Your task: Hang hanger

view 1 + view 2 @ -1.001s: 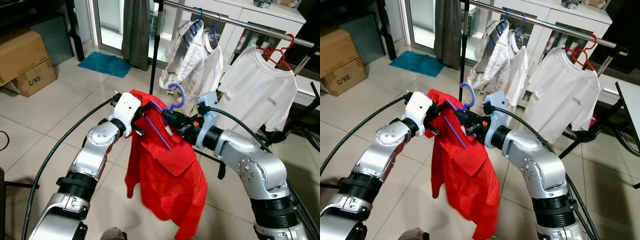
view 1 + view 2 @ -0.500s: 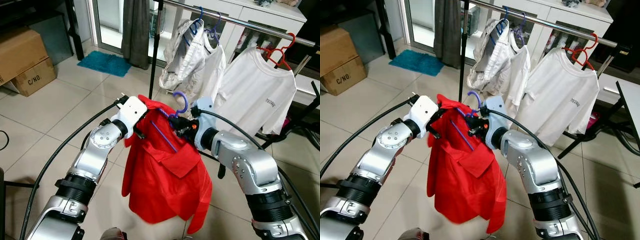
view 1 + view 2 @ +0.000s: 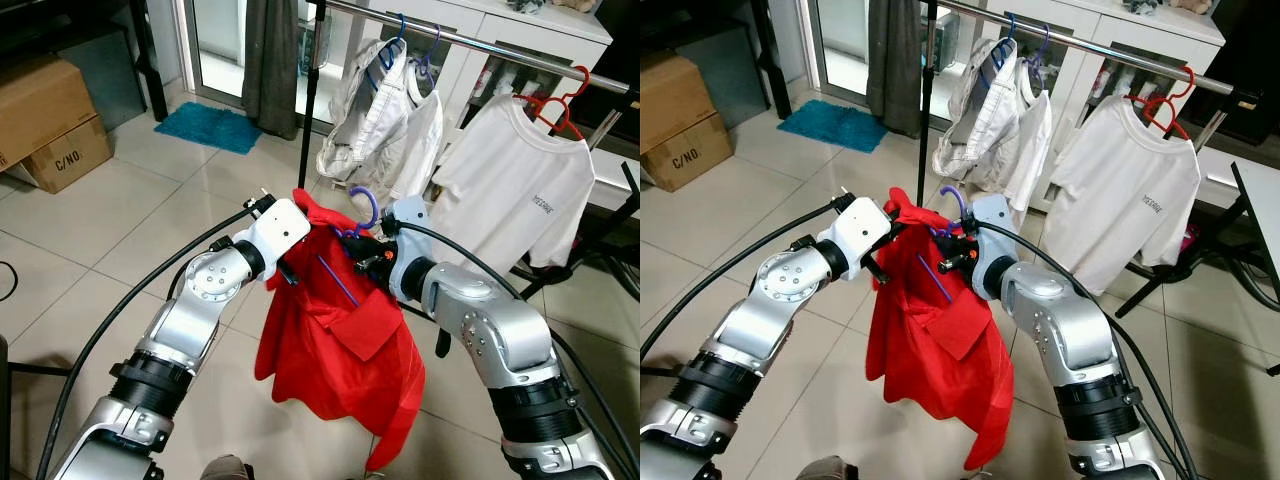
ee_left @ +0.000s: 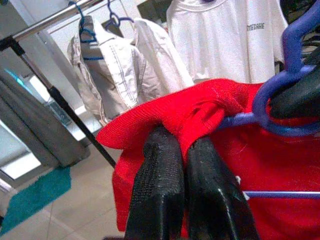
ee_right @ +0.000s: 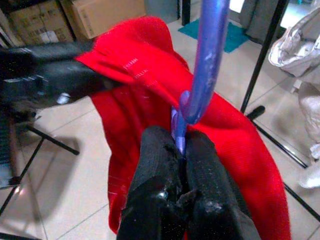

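Purple hanger (image 3: 352, 215), carrying a red shirt (image 3: 345, 345), sits in mid-air in front of you, between your two arms and short of the clothes rail (image 3: 470, 42). Your right tool (image 5: 181, 150) is clamped on the hanger's neck just below the hook; in the right wrist view the purple stem rises from between the two black fingers (image 5: 155, 165). Your left tool (image 4: 185, 150) is pinched shut on a fold of the red shirt at the shoulder, next to the hanger's hook. The shirt hangs down from both grips, its hem loose above the tiled floor (image 3: 120, 215).

Behind, the rail runs across the upper part of the head views. On it hang a white jacket (image 3: 375, 100) on blue hangers and a white T-shirt (image 3: 515, 175) on a red hanger (image 3: 560, 105). To your left stand a cardboard box (image 3: 45, 120) and a teal mat (image 3: 210, 128).
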